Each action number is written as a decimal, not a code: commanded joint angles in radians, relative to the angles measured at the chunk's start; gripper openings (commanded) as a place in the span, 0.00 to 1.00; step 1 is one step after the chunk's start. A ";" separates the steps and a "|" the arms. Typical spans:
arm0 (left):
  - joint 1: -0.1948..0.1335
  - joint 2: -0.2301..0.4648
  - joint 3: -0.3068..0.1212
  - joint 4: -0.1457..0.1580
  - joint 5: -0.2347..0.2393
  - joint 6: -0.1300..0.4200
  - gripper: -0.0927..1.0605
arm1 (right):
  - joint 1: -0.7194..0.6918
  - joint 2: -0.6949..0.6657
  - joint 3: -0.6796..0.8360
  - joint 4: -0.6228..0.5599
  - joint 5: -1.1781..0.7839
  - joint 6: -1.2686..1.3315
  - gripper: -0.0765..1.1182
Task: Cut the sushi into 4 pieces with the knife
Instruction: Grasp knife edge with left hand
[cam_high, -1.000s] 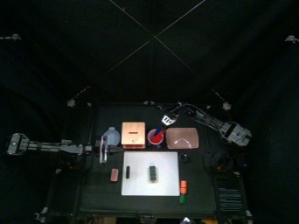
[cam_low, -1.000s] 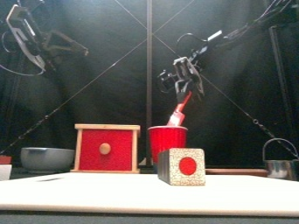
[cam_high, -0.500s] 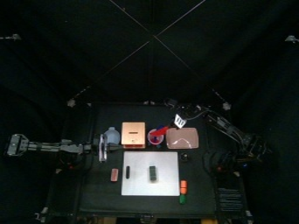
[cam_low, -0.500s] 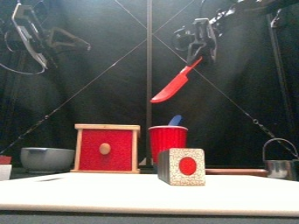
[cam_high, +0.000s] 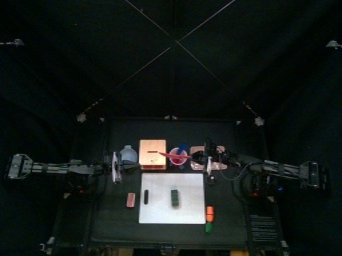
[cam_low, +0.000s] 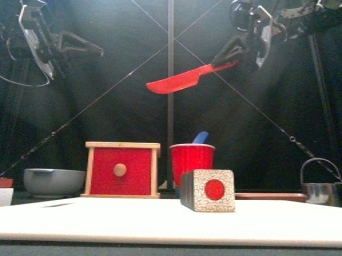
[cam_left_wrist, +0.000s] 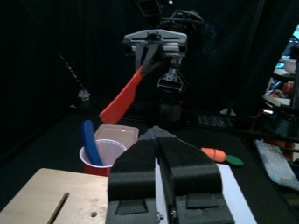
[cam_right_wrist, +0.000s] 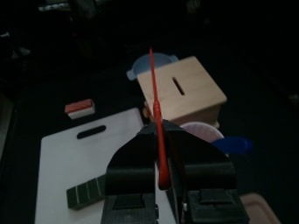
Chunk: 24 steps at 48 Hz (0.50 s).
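Front view is showing the right gripper pinching the handle of the red knife and holding it high above the table, its blade slanting down to the left over the red cup, where the blue knife is standing. The sushi roll is lying on the white cutting board near the table's front, well below the blade. The left gripper is hovering left of the wooden box, its jaws pressed together on nothing.
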 joint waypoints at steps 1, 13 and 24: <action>-0.023 0.049 -0.032 0.000 -0.008 0.003 0.81 | 0.032 0.015 0.015 -0.034 -0.080 0.002 0.27; -0.035 0.202 -0.101 0.054 -0.006 0.012 0.97 | 0.057 0.091 0.028 -0.044 -0.155 0.002 0.27; -0.023 0.314 -0.158 0.089 -0.006 0.014 0.94 | 0.101 0.114 0.020 -0.046 -0.163 0.002 0.27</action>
